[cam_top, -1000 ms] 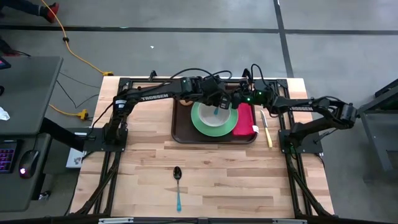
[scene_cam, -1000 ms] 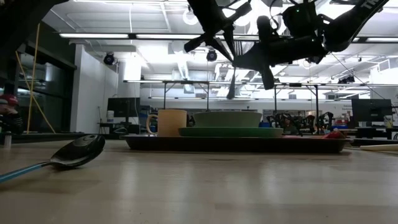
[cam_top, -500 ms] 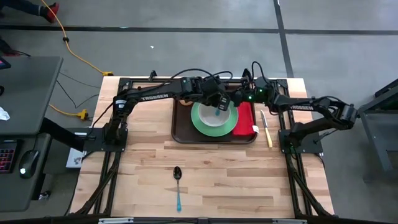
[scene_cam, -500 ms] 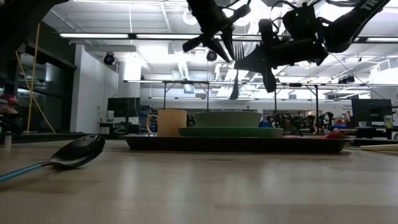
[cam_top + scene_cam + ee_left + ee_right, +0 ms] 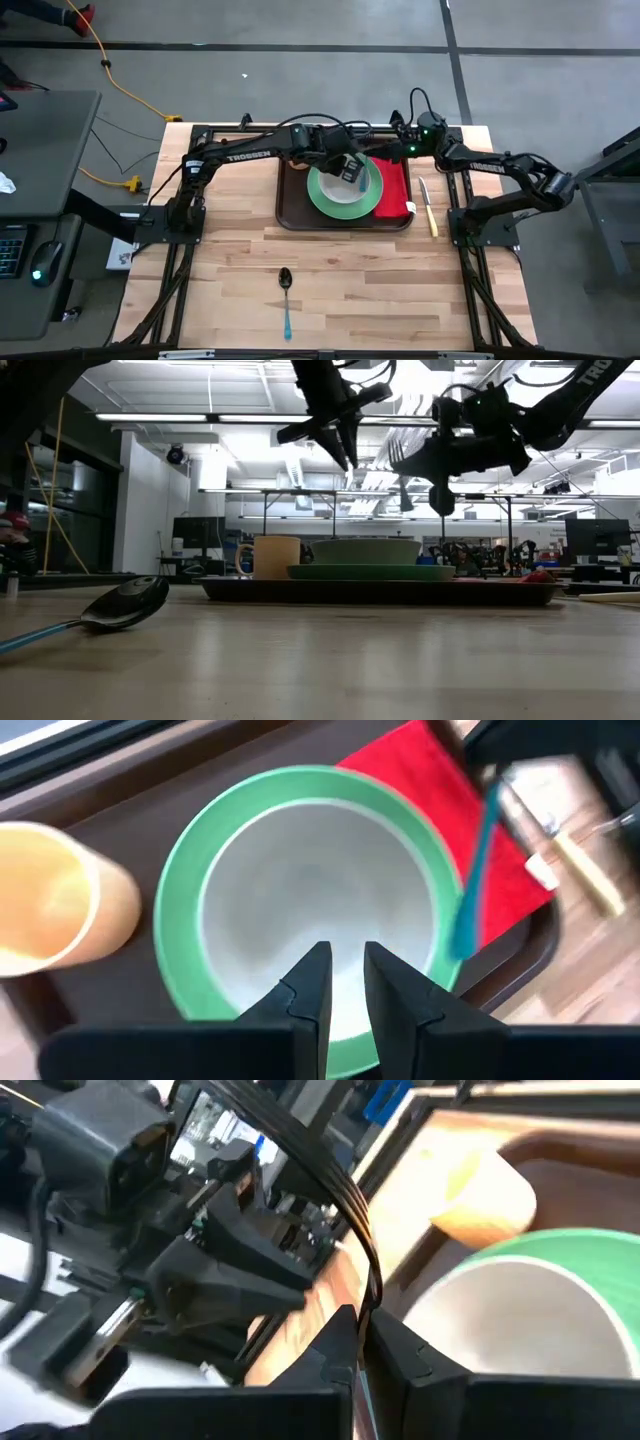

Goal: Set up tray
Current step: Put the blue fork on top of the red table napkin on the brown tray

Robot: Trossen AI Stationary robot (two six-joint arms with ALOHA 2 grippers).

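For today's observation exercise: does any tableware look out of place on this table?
Yes. A spoon with a blue handle lies alone on the bare wood near the table's front edge, far from the tray holding the green plate, bowl and cup. A knife also lies outside the tray, beside its right rim.

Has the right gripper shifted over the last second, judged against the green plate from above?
Yes. The right gripper has moved only slightly to the right and is still near the round green plate's far right edge.

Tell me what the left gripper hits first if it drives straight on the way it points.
Most likely the white bowl on the green plate: the left gripper points down into it from above. How high it hangs is unclear.
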